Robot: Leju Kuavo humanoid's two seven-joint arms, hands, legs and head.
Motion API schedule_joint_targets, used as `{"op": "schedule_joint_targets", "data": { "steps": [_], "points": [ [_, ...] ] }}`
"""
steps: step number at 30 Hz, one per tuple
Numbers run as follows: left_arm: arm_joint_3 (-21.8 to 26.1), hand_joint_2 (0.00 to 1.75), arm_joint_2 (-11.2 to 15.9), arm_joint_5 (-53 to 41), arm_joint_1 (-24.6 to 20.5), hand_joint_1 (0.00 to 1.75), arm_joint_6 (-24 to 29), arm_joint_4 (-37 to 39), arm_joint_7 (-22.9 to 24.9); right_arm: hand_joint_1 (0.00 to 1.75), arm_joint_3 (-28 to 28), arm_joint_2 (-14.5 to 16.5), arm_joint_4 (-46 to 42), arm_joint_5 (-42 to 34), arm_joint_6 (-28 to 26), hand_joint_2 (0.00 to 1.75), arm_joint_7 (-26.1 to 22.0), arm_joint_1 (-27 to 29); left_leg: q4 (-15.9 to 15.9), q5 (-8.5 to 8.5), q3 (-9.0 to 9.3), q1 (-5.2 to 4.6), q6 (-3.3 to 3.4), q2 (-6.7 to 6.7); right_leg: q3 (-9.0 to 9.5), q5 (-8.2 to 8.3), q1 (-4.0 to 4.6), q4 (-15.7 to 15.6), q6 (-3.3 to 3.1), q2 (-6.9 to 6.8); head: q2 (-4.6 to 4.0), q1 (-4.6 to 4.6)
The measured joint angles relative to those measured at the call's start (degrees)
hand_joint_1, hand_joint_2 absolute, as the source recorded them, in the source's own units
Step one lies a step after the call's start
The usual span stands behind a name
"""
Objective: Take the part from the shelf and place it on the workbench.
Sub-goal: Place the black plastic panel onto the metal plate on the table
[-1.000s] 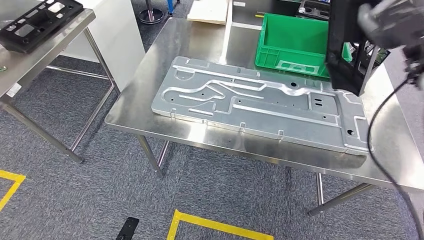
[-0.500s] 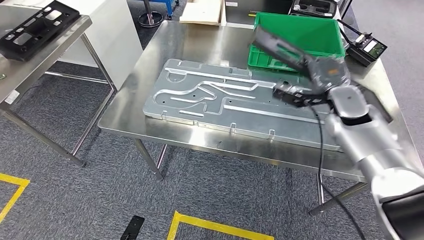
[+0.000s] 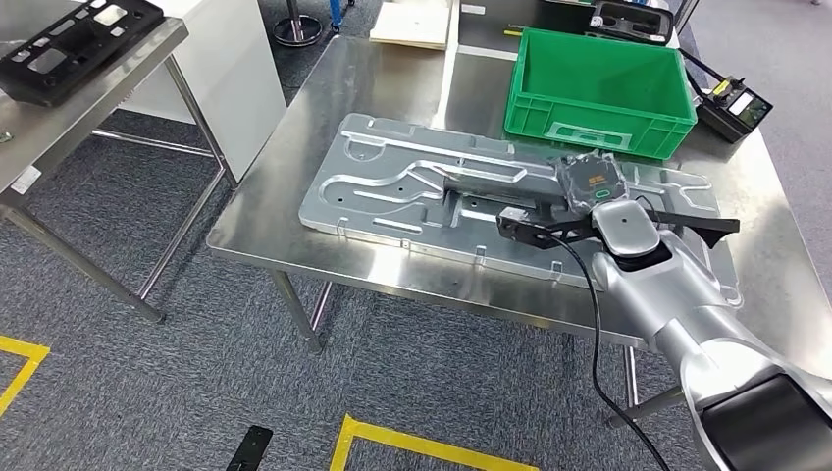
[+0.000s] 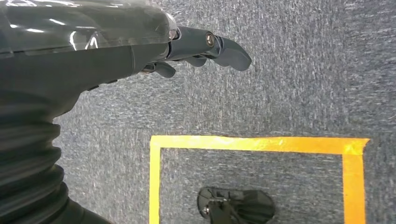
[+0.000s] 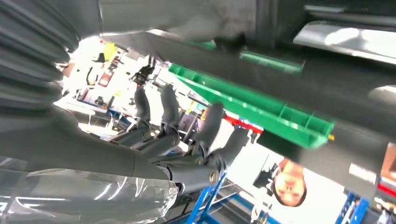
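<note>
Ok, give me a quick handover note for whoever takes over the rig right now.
Left hand: holds nothing, hangs over the carpet.
Right hand: fingers spread against the black part, low over the metal panel on the workbench; grip unclear.
Done: part is off the shelf and at the bench.
Left: set it down if it isn't resting yet, let go, pull the arm back.

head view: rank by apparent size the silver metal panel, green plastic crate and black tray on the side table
1. Embossed silver metal panel lying flat on the steel table, largest.
2. Green plastic crate.
3. Black slotted tray, smallest, though the picture's edge cuts it off and it lies farther away, so this is unsure.
</note>
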Motion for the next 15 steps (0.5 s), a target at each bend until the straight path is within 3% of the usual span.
{"op": "schedule_joint_targets", "data": {
  "steps": [1, 3, 5, 7, 9, 11, 13, 15],
  "points": [
    [0.1, 0.00, 0.0, 0.1, 0.0, 0.00, 0.4, 0.0, 0.0, 0.00, 0.1, 0.2, 0.3, 0.3, 0.2, 0.00, 0.2, 0.2, 0.0, -0.02, 0.03, -0.07, 0.01, -0.05, 0.03, 0.90, 0.02, -0.3, -0.15, 0.00, 0.00, 0.00],
    [0.2, 0.00, 0.0, 0.3, -0.1, 0.00, 1.6, 0.0, 0.5, 0.00, 0.2, 0.4, 0.7, 0.7, 0.4, 0.00, 0.5, 0.1, 0.1, -0.08, 0.17, -0.25, -0.03, -0.11, 3.09, 4.80, 0.23, -6.8, -0.86, 0.00, 0.00, 0.00],
    [0.4, 0.00, -0.1, 1.0, -0.4, 0.00, 3.1, 0.0, 1.7, 0.00, 0.3, 0.7, 0.9, 0.9, 0.8, 0.00, 0.8, -0.2, 0.1, -0.15, 0.18, -0.51, -0.31, -0.09, 6.58, 7.32, 0.67, -13.8, -1.65, -0.08, 0.00, -0.01],
    [1.0, 0.00, -0.2, 1.9, -0.6, 0.00, 4.4, 0.0, 3.6, 0.00, 0.3, 0.9, 1.1, 1.1, 1.4, 0.00, 1.1, -0.4, 0.1, -0.11, 0.10, -0.52, -0.81, -0.04, 7.59, 7.55, 1.03, -16.0, -1.96, -0.11, 0.00, -0.02],
    [1.6, 0.00, -0.2, 2.3, -0.7, 0.00, 5.0, 0.0, 5.1, 0.00, 0.4, 1.1, 1.3, 1.3, 1.8, 0.00, 1.3, -0.4, 0.1, -0.16, 0.08, -0.51, -1.46, -0.06, 7.70, 8.02, 0.81, -16.5, -2.19, -0.16, 0.00, -0.02],
    [2.0, 0.00, -0.2, 2.1, -0.7, 0.00, 5.4, 0.0, 5.6, 0.00, 0.4, 1.3, 1.5, 1.4, 2.1, 0.00, 1.7, -0.6, 2.6, -2.37, -0.79, -0.58, -2.09, -0.04, 7.89, 8.64, 0.33, -17.3, -2.59, -0.37, 0.00, -0.03],
    [2.1, 0.00, -0.2, 1.6, -0.7, 0.00, 5.4, 0.0, 5.6, 0.00, 0.4, 1.3, 1.6, 1.5, 2.3, 0.00, 2.2, -0.7, 9.3, -6.69, -3.22, -0.31, -2.59, 0.04, 7.74, 8.92, 0.20, -17.4, -2.81, -0.51, 0.00, -0.03],
    [2.2, 0.00, -0.1, 1.2, -0.5, 0.00, 5.3, 0.0, 5.6, 0.00, 0.4, 1.0, 1.8, 1.5, 2.4, 0.00, 2.6, -0.8, 15.8, -9.46, -5.31, 0.03, -3.08, 0.05, 7.35, 9.08, 0.21, -17.2, -2.81, -0.55, 0.00, -0.03]
  ]
}}
